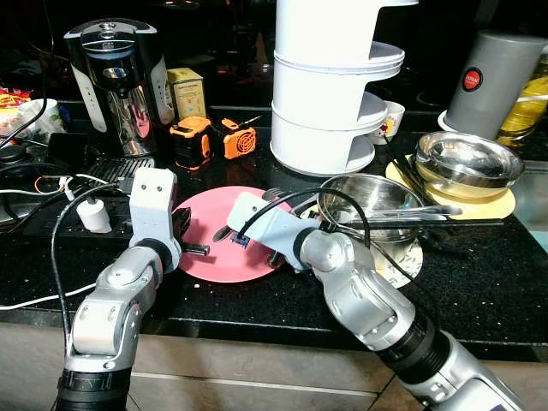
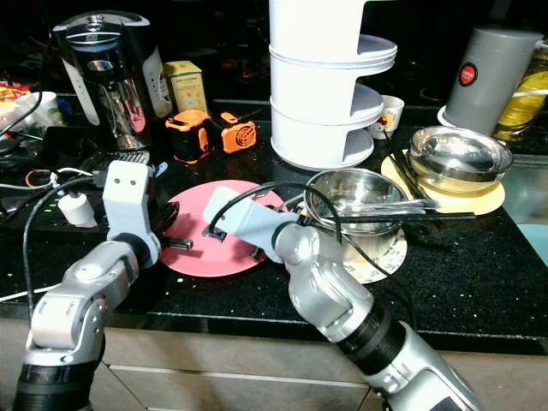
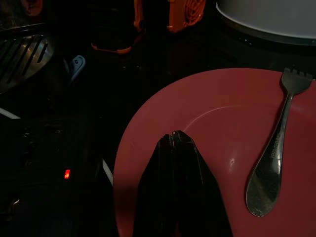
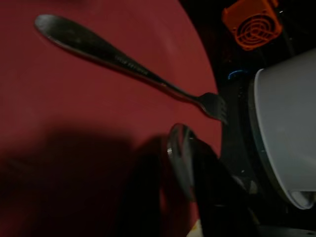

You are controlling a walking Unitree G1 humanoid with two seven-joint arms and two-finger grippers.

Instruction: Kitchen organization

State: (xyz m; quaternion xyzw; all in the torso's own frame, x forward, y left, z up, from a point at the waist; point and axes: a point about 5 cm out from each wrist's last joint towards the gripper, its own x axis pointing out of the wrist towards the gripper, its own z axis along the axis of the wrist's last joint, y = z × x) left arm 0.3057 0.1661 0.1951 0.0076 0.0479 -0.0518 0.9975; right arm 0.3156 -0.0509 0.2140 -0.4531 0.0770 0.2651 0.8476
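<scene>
Pink and round, the plate lies near the black counter's front edge and anchors everything here. The left gripper hangs over the plate's near-left rim with its fingers pressed together, holding nothing. The right gripper reaches over the plate's right side, clamped on what looks like a spoon, with a fork lying loose on the plate just beside it. Lowering the spoon carelessly could knock that fork off, or tip the plate towards the edge. Just right of the plate, a steel bowl with utensils laid across it could be caught by the right elbow. Behind the plate stands a white tiered rack.
</scene>
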